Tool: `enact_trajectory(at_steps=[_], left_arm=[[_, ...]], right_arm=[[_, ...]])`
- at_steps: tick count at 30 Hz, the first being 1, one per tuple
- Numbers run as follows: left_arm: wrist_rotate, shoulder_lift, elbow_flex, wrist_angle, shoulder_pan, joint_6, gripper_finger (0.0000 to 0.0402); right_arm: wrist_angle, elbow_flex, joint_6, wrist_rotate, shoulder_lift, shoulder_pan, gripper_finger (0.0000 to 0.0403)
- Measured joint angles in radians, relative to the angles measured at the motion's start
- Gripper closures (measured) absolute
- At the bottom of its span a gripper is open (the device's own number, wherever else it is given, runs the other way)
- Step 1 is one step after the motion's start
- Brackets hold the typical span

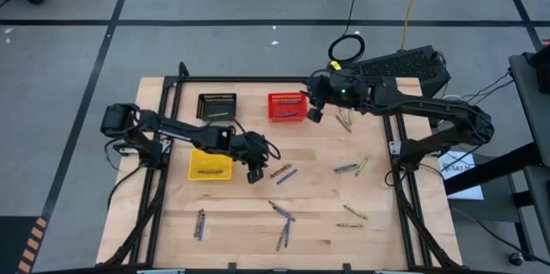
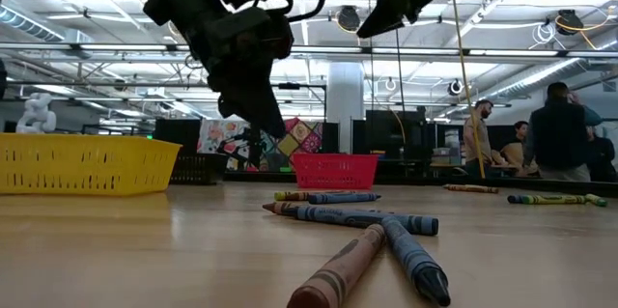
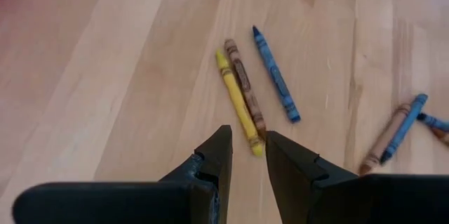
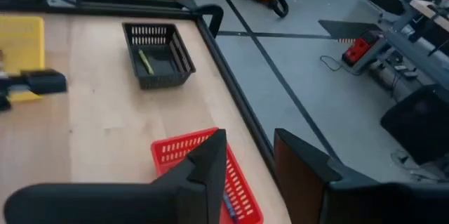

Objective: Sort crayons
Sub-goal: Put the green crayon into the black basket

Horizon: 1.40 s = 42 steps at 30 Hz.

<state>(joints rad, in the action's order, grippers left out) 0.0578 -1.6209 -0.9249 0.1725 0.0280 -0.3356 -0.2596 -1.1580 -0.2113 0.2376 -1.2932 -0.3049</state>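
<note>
Left wrist view, left gripper (image 3: 247,155) empty, open above yellow crayon (image 3: 238,102), right gripper (image 4: 249,159) open over red basket (image 4: 242,182).

Crayon wrappers (image 2: 357,217): printing shows on the paper sleeves at the low view's centre, too small to read.
White sheet (image 1: 458,167): dark marks on it, at the right of the high view beside the table frame, not legible.
Colourful board (image 2: 307,138): patterned panels behind the red basket in the low view, no words to make out.
Baskets, arms, table: no readable text, brand or number.
</note>
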Motion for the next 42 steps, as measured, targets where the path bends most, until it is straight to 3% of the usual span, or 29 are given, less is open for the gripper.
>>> enact_trajectory(at_steps=[15, 31, 42], left_arm=[[-0.052, -0.046, -0.002, -0.086, 0.023, 0.006, 0.0311], [-0.027, -0.156, 0.001, -0.136, 0.023, 0.008, 0.0311], [-0.024, -0.161, 0.001, -0.138, 0.023, 0.007, 0.0311]], right_arm=[[-0.125, 0.001, 0.095, -0.002, 0.023, 0.000, 0.0296], [-0.120, 0.001, 0.093, -0.003, 0.023, 0.006, 0.0296], [-0.120, 0.001, 0.092, -0.004, 0.023, 0.006, 0.0296]])
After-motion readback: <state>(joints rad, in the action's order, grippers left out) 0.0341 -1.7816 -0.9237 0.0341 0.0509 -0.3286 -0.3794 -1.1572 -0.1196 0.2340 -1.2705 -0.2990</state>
